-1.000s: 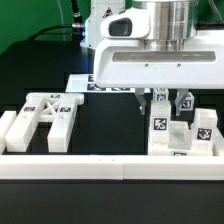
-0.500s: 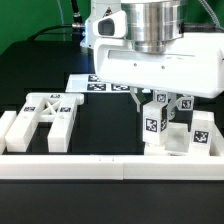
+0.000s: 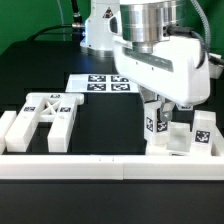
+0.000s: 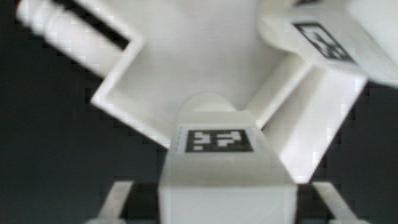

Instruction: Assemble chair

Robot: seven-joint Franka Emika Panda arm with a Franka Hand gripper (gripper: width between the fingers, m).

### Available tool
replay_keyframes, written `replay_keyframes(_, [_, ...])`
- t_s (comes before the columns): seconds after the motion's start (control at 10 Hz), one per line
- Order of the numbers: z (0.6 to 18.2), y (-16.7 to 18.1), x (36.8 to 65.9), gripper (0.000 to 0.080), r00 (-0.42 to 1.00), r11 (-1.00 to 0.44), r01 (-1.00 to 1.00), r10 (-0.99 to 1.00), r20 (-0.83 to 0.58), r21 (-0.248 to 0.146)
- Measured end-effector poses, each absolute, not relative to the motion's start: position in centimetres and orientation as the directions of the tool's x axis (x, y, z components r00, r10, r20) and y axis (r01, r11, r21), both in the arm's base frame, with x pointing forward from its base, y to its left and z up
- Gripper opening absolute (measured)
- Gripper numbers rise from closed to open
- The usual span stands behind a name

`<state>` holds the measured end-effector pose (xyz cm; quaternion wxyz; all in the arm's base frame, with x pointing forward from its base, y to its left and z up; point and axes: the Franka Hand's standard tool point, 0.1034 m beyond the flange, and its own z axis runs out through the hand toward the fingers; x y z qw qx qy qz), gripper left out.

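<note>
Plainly we are early in the build: the X-braced frame (image 3: 45,112) lies flat and alone just behind the rail (image 3: 100,165), toward the exterior view's left end of it, joined to nothing. Behind the rail's other end stands a cluster of tagged blocks (image 3: 195,135), and whether any of them are already pegged together we cannot tell. Our gripper (image 3: 160,106) hangs over that cluster with its jaws about half open on an upright tagged post (image 3: 157,125), which the wrist view shows centred between them. We judge this post is being seated into the cluster; the frame and the remaining pieces are left to join.
</note>
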<state>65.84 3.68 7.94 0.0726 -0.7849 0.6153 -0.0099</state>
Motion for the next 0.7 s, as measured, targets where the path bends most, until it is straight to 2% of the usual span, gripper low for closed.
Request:
replay_keyframes(0.2, [7.89,4.28,65.83,0.0291,0.097,-0.086,-0.99,-0.991,-0.092,-0.114])
replay_keyframes(0.4, [7.9,4.25,65.84,0.0291,0.11,-0.1,-0.988,-0.99,-0.089,-0.116])
replay_keyframes(0.5, [7.88,4.25,65.83,0.0364,0.136,-0.125,-0.985,-0.987,-0.086,-0.117])
replay_keyframes(0.6, [7.8,4.21,65.73,0.0546,0.154,-0.143,-0.983,-0.984,-0.086,-0.114])
replay_keyframes(0.7, [7.78,4.23,65.66,0.0546,0.172,-0.163,-0.98,-0.982,-0.084,-0.11])
